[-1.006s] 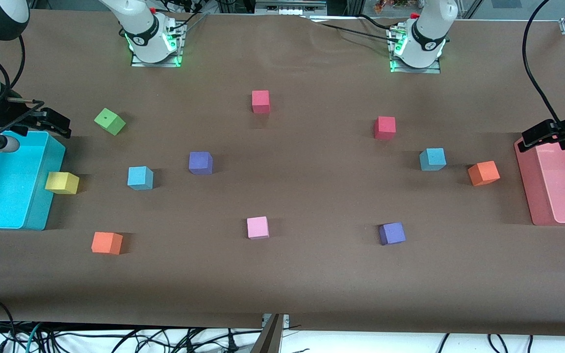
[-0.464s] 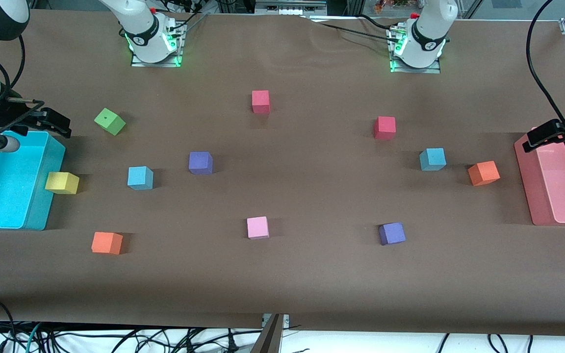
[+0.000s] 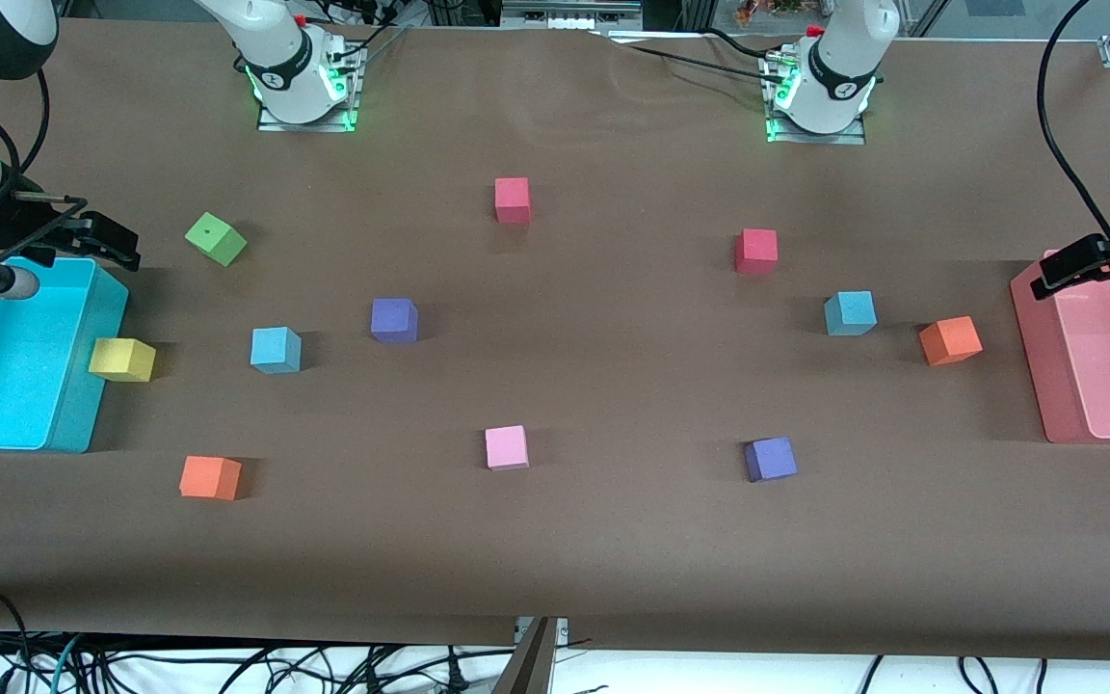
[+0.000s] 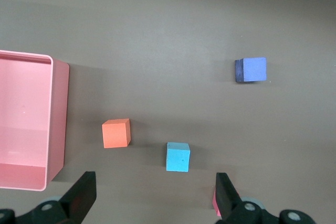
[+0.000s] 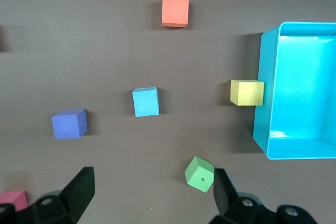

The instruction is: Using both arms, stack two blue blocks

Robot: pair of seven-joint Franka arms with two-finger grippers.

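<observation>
Nothing is being held yet: the two blue blocks are sitting well apart on the surface, one beside a purple cube and the other beside an orange one, so either arm risks grabbing the wrong colour, while the right gripper over the cyan bin and left gripper over the pink bin are hovering, jaws spread open.

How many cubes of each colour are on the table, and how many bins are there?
Blue cubes: 2
Purple cubes: 2
Red cubes: 2
Orange cubes: 2
Green cube: 1
Yellow cube: 1
Pink cube: 1
Cyan bin: 1
Pink bin: 1
Total: 11 cubes and 2 bins, 13 things.
</observation>
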